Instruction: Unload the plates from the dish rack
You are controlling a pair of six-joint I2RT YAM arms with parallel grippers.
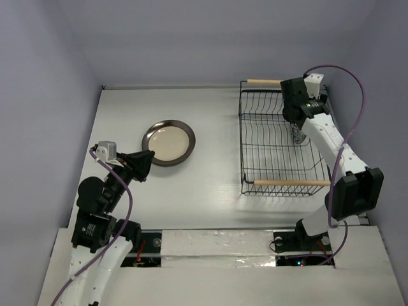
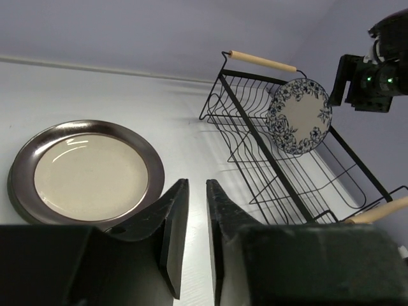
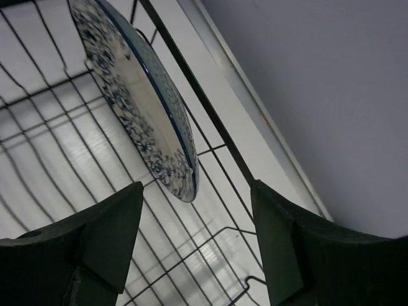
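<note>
One beige plate (image 1: pixel 168 142) is lying unloaded at nine o'clock — the floral plate (image 2: pixel 299 116) is being straddled in the dish rack (image 1: pixel 280 182) by the open, empty right tool (image 3: pixel 194 239); left tool (image 2: pixel 194 239) nearly shut, empty.

Robot lab test cell, not a home kitchen; two arms bolted at the 6 o'clock edge of a plain white table (image 1: pixel 210 185); bare lavender-grey walls (image 1: pixel 191 38) enclose it at 9, 12 and 3 o'clock like a booth; purple cables (image 1: pixel 357 95) loop off the arms; foil-like tape strip (image 1: pixel 217 242) along the near edge; only household props are a dish rack (image 1: pixel 280 137) at 2 o'clock, the floral plate in it and a beige plate (image 1: pixel 168 143) near centre.
</note>
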